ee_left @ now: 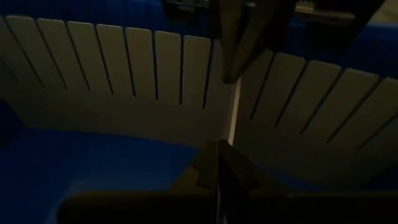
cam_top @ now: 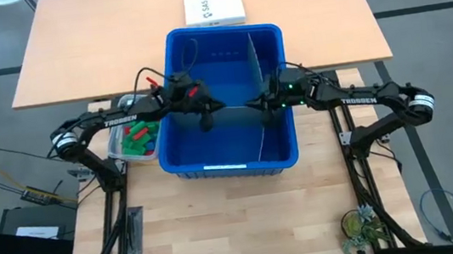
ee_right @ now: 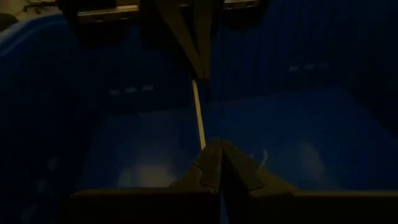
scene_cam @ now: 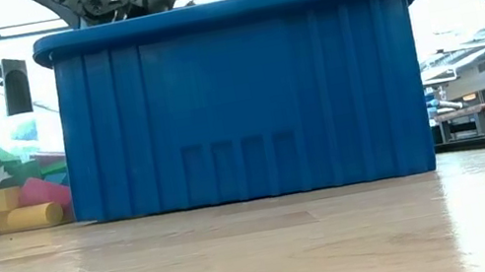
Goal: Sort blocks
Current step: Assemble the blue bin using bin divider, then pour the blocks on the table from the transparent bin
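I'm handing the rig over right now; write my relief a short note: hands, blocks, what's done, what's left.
Left hand: shut, empty, down inside the blue bin, in the compartment left of the divider.
Right hand: shut, empty, also inside the bin, close by the divider.
Blocks: red, green and blue ones all in the clear tub at the bin's left side.
Done: nothing sorted; no blocks show in the bin.
Left: lift the blocks from the tub and sort them into the bin's compartments, probably by colour.

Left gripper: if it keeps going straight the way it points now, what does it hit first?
Most likely the pale ribbed divider panel inside the blue bin; the shut left gripper faces it directly, though depth is unclear.
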`<state>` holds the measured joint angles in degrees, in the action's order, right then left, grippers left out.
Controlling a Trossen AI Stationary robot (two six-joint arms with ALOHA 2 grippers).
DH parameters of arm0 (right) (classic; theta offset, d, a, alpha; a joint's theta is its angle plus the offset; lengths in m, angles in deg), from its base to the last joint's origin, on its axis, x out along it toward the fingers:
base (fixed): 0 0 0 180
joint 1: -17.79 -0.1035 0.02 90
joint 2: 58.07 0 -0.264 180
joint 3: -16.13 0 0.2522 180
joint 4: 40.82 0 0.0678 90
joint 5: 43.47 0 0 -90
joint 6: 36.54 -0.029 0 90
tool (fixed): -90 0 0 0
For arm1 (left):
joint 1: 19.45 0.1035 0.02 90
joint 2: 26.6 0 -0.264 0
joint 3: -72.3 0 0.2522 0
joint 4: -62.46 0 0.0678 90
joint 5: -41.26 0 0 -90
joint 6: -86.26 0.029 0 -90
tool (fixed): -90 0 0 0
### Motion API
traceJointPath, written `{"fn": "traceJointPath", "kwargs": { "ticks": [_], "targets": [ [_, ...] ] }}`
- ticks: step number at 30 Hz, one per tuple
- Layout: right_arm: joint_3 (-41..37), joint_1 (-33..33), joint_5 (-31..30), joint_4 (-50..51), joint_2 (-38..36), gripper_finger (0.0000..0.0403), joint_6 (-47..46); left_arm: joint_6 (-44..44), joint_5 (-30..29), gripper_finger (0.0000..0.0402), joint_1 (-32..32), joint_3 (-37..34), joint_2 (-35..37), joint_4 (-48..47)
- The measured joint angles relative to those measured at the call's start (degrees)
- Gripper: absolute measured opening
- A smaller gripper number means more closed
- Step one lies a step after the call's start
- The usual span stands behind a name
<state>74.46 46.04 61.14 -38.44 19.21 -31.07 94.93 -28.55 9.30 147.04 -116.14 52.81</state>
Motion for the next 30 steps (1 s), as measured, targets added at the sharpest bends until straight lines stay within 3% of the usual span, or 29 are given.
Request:
{"fn": "traceJointPath", "kwargs": {
  "ticks": [4, 8, 15, 18, 21, 24, 30],
  "targets": [
    [2.6, -0.1, 0.0, 3.2, -1.9, 0.0003, -1.0, -1.6, -0.3, 0.0011, -0.5, 2.7, 0.8, -1.2],
    [8.6, -0.3, 0.0, 4.6, -7.1, 0.0007, -1.0, 0.0, 0.0, 0.0011, -0.8, 9.9, 5.5, -1.4],
    [11.7, 0.3, -1.5, 10.5, -13.2, 0.0009, -1.5, 1.7, -3.1, 0.0011, -0.6, 18.3, 9.3, -16.5],
    [11.8, 1.0, -6.3, 16.6, -14.3, 0.0017, 1.4, 3.9, -11.1, 0.0011, -0.2, 20.5, 10.1, -26.9],
    [12.2, 1.5, -12.8, 27.2, -13.4, 0.0019, 5.5, 7.6, -25.3, 0.0012, -0.1, 21.6, 9.7, -40.4],
    [16.6, 1.6, -17.8, 35.7, -11.4, 0.0016, 9.0, 8.8, -36.6, 0.0012, 0.7, 22.0, 9.9, -47.3],
    [26.2, 2.5, -22.7, 50.8, -4.4, 0.0003, 12.4, 7.1, -39.7, 0.0012, 6.5, 21.5, 9.8, -56.4]
  ]
}}
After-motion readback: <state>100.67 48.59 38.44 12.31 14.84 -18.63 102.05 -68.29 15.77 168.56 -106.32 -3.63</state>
